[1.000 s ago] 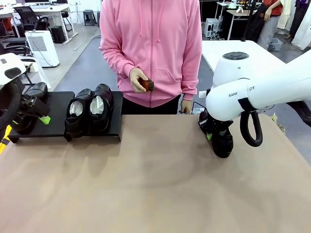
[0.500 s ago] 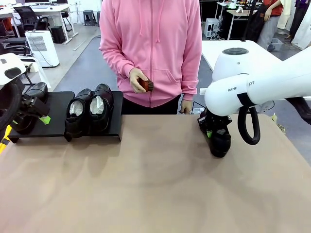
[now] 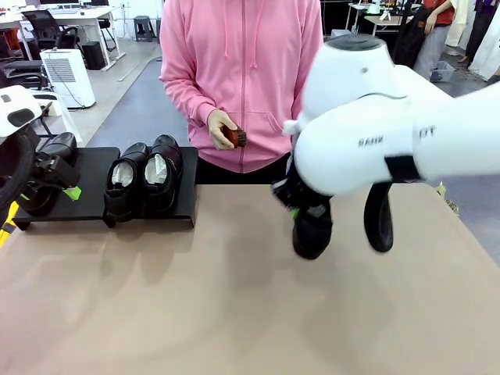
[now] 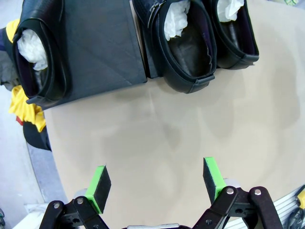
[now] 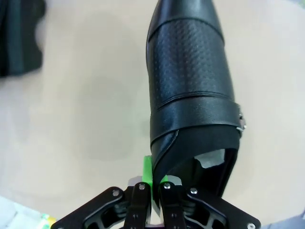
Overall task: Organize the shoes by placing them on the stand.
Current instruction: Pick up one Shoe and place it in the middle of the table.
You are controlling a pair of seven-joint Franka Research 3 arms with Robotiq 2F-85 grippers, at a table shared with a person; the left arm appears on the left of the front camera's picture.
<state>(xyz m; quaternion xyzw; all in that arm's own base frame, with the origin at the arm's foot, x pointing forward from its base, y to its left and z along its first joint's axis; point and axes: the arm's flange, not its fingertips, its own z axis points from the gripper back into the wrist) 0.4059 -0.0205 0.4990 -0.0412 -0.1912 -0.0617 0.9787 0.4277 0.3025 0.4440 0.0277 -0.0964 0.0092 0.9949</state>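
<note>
I have the right gripper (image 5: pixel 153 183) clamped on the rim of one black shoe (image 5: pixel 190 90), its green pads pinched together on the heel collar, and the shoe hangs toe-down under the arm, well to the right of the stand (image 3: pixel 94 176) and above the brown table (image 3: pixel 234 312). On the stand I count three shoes: a pair (image 3: pixel 144 180) side by side on its right panel and a single shoe (image 3: pixel 55 148) at its left end, all stuffed with white paper. My left gripper (image 4: pixel 157 183) hovers just in front of the stand with its fingers spread apart and nothing between them. Behind the stand's right end, the person in the pink hoodie holds a small brown brush (image 3: pixel 237 137) in one hand (image 3: pixel 221 129).
</note>
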